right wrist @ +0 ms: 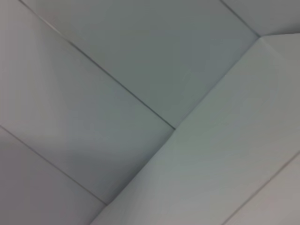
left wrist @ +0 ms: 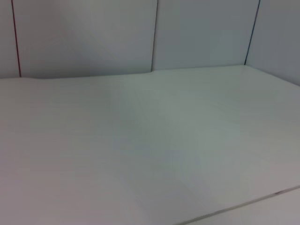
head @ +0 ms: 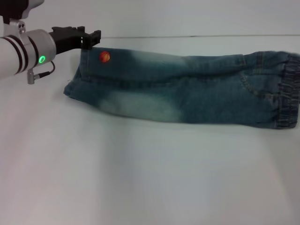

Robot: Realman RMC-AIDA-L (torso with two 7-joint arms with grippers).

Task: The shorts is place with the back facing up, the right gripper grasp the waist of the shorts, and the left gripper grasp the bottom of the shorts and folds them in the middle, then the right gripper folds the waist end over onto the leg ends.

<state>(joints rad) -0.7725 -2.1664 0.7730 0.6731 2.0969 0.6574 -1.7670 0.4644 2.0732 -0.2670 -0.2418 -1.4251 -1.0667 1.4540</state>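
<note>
The blue denim shorts (head: 187,89) lie across the white table (head: 140,178), folded lengthwise into one long band. The elastic waist (head: 288,93) is at the right edge of the head view. The leg ends (head: 77,82) are at the left, with a small orange patch (head: 104,56) near the far corner. My left gripper (head: 89,40) is at the far corner of the leg ends, its black fingers touching or just above the hem. The right gripper is out of view. Neither wrist view shows the shorts.
The white table stretches in front of the shorts towards me. Its back edge (head: 197,36) runs just behind the shorts. Grey wall panels (left wrist: 154,33) stand behind the table, and they also fill the upper left part of the right wrist view as wall panels (right wrist: 117,61).
</note>
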